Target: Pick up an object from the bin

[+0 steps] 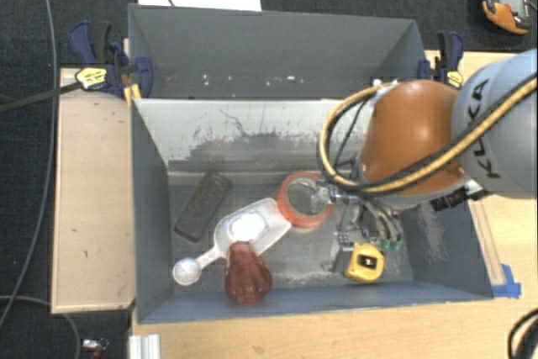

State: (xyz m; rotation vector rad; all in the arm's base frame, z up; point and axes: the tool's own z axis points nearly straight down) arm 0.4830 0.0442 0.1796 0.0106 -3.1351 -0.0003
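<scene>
**Ask:** What is in front of you?

**Me:** The grey bin [160, 181] fills the middle of the frame. My arm [504, 122] comes in from the right. On the floor at lower left lie a white scoop [239, 231], a dark flat block [202, 204] and a dark red lump [246, 275].

**Ask:** And your claw [351, 240]?

**Me:** It hangs low at centre right. An orange ring [290, 202] is just to its left and a yellow tape measure [364, 263] just below it. I cannot tell whether it is open or closed.

**Ask:** How would those two handle?

**Me:** I judge the tape measure hard, compact, rather heavy and smooth, so I would pinch it across its flat sides. The ring looks light and stiff. I would take it by one wall of its rim.
</scene>
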